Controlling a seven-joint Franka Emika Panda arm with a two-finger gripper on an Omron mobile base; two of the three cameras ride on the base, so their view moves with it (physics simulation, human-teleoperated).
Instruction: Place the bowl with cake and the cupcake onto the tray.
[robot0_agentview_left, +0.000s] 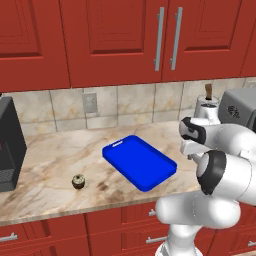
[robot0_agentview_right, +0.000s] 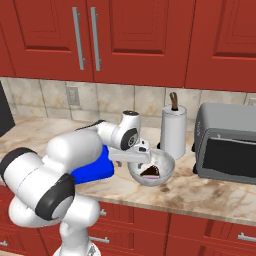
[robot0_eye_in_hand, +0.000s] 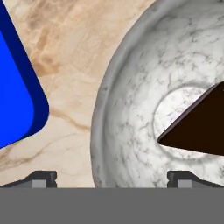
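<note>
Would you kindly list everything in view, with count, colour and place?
tray: 1, blue, mid-counter
bowl: 1, pale marbled, right of tray, holding cake
cake: 1, dark brown, in bowl
cupcake: 1, dark brown, counter left of tray
paper towel roll: 1, white, behind bowl
toaster oven: 1, grey, right end of counter
dark appliance: 1, black, left end
cabinets: red, above and below counter
gripper: 1, open, over bowl's rim
</note>
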